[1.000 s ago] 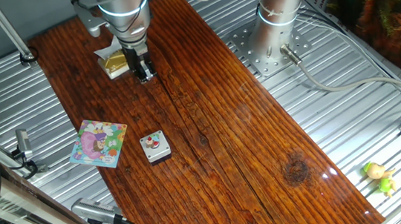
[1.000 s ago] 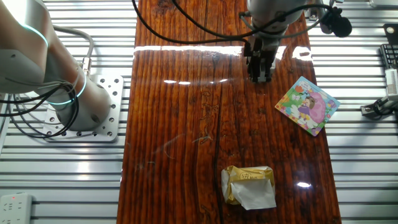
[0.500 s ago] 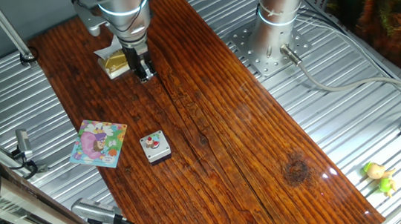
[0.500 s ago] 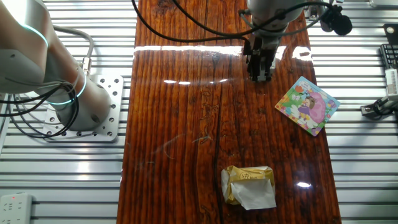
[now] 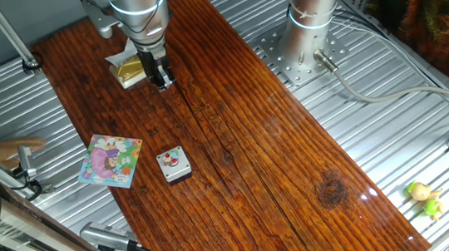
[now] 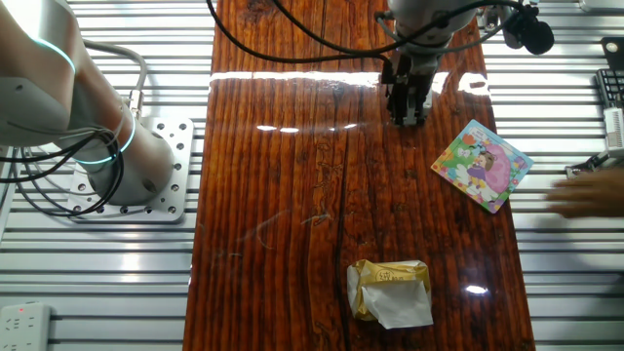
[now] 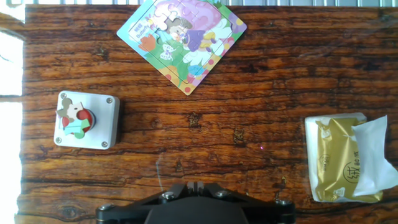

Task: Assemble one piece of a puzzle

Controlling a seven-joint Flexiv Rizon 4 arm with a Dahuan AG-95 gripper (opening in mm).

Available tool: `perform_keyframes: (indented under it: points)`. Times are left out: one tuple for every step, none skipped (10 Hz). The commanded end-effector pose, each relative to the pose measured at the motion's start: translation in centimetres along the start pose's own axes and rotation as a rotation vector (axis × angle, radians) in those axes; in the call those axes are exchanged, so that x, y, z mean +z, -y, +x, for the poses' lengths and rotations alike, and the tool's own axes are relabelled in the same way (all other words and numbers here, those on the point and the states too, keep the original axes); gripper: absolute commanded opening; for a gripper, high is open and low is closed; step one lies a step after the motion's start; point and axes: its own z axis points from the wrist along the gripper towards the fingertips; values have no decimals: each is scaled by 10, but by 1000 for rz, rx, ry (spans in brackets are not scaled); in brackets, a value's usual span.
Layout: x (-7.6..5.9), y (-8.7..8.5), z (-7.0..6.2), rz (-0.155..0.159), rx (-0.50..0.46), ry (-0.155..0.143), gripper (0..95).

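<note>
The puzzle (image 5: 111, 160) (image 6: 483, 164) (image 7: 183, 40) is a small pastel cartoon board lying flat on the wooden table. The piece (image 7: 73, 118) (image 5: 173, 158), whitish with red and green marks, rests on top of a small grey box (image 7: 86, 120) (image 5: 175, 166) beside the board. My gripper (image 5: 161, 82) (image 6: 408, 117) (image 7: 196, 185) hangs above the table, well away from both, about midway between the grey box and a gold packet. Its fingers are shut together with nothing between them. The grey box does not show in the other fixed view.
A gold foil packet with white paper (image 5: 128, 70) (image 6: 390, 291) (image 7: 342, 158) lies well away from my gripper. A person's hand (image 5: 14, 148) (image 6: 585, 190) reaches in at the table's side near the puzzle. A small green-yellow toy (image 5: 424, 198) sits off the wood.
A person's hand has come into view at the table's side near the puzzle. My gripper has hardly moved and stays shut.
</note>
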Motion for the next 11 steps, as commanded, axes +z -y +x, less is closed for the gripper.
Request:
perform_keyframes:
  points:
    - [-1, 1, 1, 0, -11, 6, 0]
    - [-2, 2, 2, -4, -20, 12, 0]
    - [-3, 4, 2, -4, -35, 14, 0]
    - [-4, 5, 3, -8, -41, 13, 0]
    - [-6, 5, 4, -10, -43, 11, 0]
    - [-8, 5, 4, -15, -41, 10, 0]
    - [-8, 5, 5, -15, -41, 9, 0]
    - [-8, 5, 5, -17, -39, 9, 0]
    - [-9, 5, 5, -19, -35, 9, 0]
    - [-9, 6, 5, -24, -32, 10, 0]
    - [-10, 6, 6, -28, -31, 10, 0]
